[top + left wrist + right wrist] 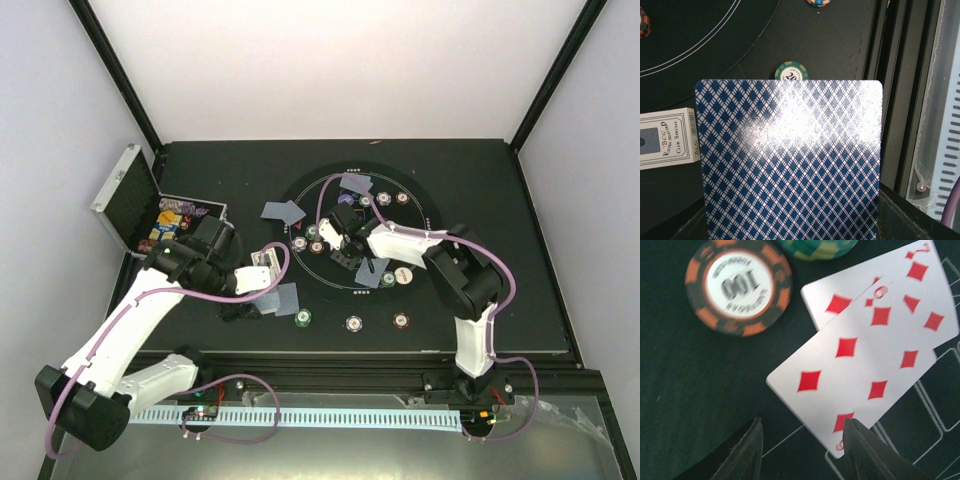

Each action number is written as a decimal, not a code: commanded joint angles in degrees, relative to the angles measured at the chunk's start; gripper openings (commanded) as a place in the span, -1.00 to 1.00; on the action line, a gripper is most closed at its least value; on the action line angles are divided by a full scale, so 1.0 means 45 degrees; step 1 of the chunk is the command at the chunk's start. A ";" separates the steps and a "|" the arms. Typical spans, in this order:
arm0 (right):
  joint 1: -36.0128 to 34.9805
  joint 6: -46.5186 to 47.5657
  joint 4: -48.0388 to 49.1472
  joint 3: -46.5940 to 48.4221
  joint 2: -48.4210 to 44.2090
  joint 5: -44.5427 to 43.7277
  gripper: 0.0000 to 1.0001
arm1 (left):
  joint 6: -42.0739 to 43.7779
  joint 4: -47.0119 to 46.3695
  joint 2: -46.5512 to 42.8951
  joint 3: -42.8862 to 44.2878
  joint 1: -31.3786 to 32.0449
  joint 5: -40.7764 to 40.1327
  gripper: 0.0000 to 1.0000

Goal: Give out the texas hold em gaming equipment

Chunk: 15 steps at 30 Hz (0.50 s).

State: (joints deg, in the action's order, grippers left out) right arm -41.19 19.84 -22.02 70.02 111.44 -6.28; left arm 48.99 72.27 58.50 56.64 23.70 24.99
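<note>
My left gripper (pixel 268 283) is shut on a blue diamond-backed playing card (pixel 790 160); the card fills the left wrist view and hides the fingers. A green chip (pixel 791 71) lies just beyond its top edge. My right gripper (pixel 805 452) hangs open low over the round mat (pixel 420 235). Its right fingertip (pixel 857 440) overlaps the corner of a face-up six of diamonds (pixel 855 365), which lies on a seven of diamonds (pixel 920 290). An orange-and-black 100 chip (pixel 739 286) and a green chip (pixel 817 247) lie beyond. More chips (pixel 354 323) and face-down cards (pixel 283 212) dot the table.
An open silver studded case (pixel 125 195) holding chips stands at the left. A card box (pixel 667 136) lies beside the left gripper. A red triangle marker (pixel 298 232) sits at the mat's left side. The table's front rail (pixel 400 355) runs close in front of the near chips.
</note>
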 commanded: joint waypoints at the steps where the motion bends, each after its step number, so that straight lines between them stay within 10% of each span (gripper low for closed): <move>1: 0.0271 -0.1025 -0.1119 0.1446 0.0776 -0.0010 -0.09 | 0.0255 0.0190 -0.0175 0.0065 -0.0014 -0.0140 -0.97; 15: 0.1221 -0.2527 -0.2788 0.4090 0.2730 -0.1495 -0.12 | 0.0305 0.0371 -0.0501 0.0021 -0.0033 -0.0342 -0.97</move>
State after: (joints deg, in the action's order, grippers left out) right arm -37.85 10.61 -32.23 87.39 122.19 -8.82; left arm 49.36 72.66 57.41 56.62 23.70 23.94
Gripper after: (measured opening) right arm 0.442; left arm 0.649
